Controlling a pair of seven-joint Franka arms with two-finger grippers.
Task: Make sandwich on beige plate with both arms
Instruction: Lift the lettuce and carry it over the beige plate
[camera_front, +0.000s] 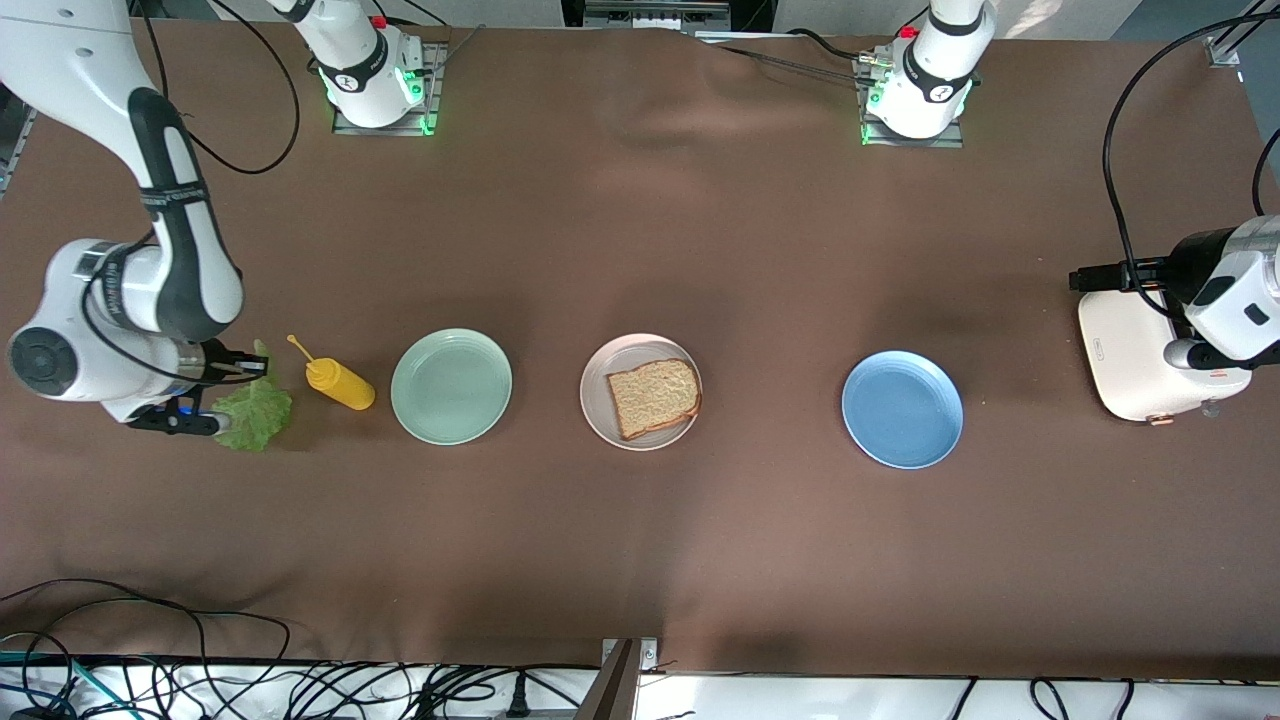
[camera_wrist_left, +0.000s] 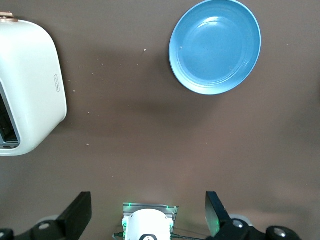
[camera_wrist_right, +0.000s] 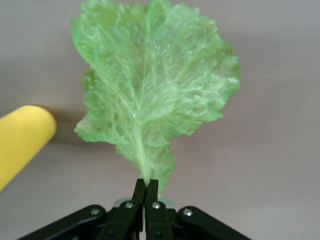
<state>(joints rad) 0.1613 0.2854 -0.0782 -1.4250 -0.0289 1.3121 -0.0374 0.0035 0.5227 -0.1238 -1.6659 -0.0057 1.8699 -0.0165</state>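
The beige plate (camera_front: 596, 410) lies mid-table with one slice of speckled brown bread (camera_front: 653, 396) on it. My right gripper (camera_front: 225, 393) is at the right arm's end of the table, beside the yellow bottle. In the right wrist view the right gripper (camera_wrist_right: 145, 184) is shut on the stem of the green lettuce leaf (camera_wrist_right: 152, 90), which spreads out from the jaws. The leaf also shows in the front view (camera_front: 258, 412). My left gripper (camera_wrist_left: 148, 202) is open and empty, up over the table between the white toaster and the blue plate. No second slice shows.
A yellow squeeze bottle (camera_front: 340, 383) lies beside the lettuce. A mint-green plate (camera_front: 451, 386) sits between the bottle and the beige plate. A blue plate (camera_front: 902, 409) and a white toaster (camera_front: 1130, 360) stand toward the left arm's end. Cables run along the table edge nearest the front camera.
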